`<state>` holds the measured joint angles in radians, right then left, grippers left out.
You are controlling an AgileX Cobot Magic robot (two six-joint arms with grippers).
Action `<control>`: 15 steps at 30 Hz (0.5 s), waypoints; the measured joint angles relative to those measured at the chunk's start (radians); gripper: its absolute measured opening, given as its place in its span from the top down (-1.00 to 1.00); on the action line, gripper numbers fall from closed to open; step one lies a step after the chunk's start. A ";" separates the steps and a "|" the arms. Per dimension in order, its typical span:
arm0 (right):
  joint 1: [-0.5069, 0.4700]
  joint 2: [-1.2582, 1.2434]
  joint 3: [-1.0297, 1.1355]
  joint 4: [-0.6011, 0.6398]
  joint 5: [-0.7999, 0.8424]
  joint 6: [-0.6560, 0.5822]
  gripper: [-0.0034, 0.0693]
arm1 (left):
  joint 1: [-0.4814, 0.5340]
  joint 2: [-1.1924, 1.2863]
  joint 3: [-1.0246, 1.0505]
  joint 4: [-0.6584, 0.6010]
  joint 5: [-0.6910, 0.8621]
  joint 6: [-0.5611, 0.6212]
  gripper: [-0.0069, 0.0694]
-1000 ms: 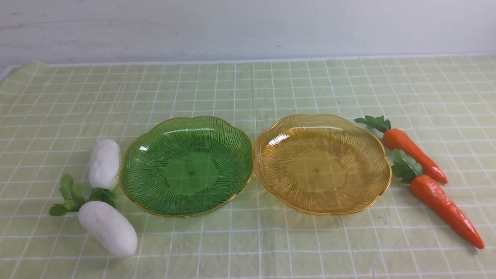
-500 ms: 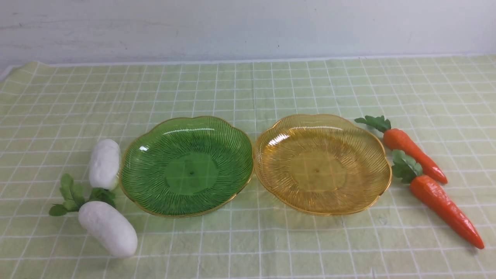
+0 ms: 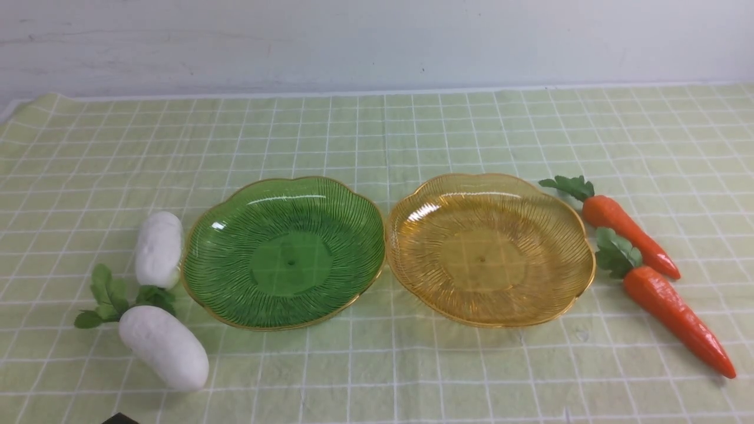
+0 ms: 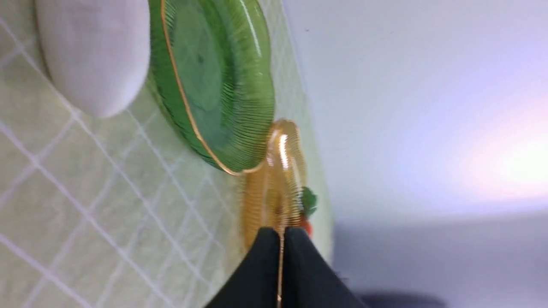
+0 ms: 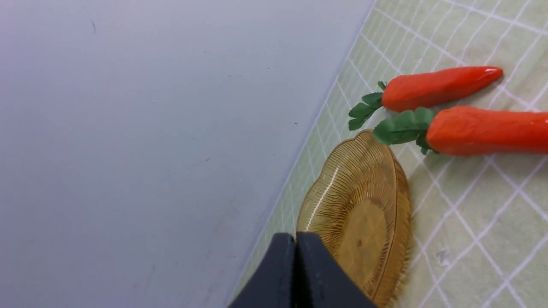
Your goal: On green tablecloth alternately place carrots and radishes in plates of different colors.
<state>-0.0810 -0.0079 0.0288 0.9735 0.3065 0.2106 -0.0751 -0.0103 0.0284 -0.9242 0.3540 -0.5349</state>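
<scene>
On the green tablecloth point(image 3: 377, 135) a green plate point(image 3: 283, 253) and an amber-yellow plate point(image 3: 489, 247) lie side by side, both empty. Two white radishes point(image 3: 159, 247) point(image 3: 165, 347) lie left of the green plate. Two orange carrots point(image 3: 630, 235) point(image 3: 677, 318) lie right of the amber plate. My left gripper point(image 4: 280, 235) is shut and empty; only its dark tip point(image 3: 121, 419) shows at the front view's bottom edge, near the nearer radish point(image 4: 94, 55). My right gripper point(image 5: 295, 239) is shut and empty, away from the carrots point(image 5: 436, 87) point(image 5: 488, 130). It is out of the front view.
A pale wall point(image 3: 377, 41) rises behind the cloth's far edge. The two plates almost touch in the middle. The green plate point(image 4: 214, 85) and amber plate point(image 4: 278, 179) show in the left wrist view, the amber plate point(image 5: 364, 222) in the right.
A dark tip of my left gripper has come into the front view at the bottom left edge. The plates, radishes and carrots have not moved.
</scene>
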 joint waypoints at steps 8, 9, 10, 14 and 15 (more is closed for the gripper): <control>-0.001 0.000 -0.011 0.213 0.080 -0.125 0.93 | 0.000 0.000 -0.001 -0.091 0.060 0.266 0.84; -0.001 0.000 -0.020 0.220 0.083 -0.178 0.93 | 0.000 0.000 -0.006 -0.105 0.071 0.304 0.84; -0.001 0.000 -0.047 0.229 0.081 -0.239 0.93 | 0.000 0.000 -0.019 -0.121 0.082 0.356 0.84; -0.001 0.010 -0.208 0.239 0.019 -0.577 0.93 | 0.000 0.050 -0.119 -0.130 0.121 0.490 0.84; -0.001 0.039 -0.262 0.237 0.013 -0.681 0.93 | 0.000 0.093 -0.148 -0.114 0.142 0.511 0.84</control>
<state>-0.0820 0.0311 -0.2336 1.2101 0.3194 -0.4700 -0.0751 0.0826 -0.1191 -1.0378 0.4960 -0.0239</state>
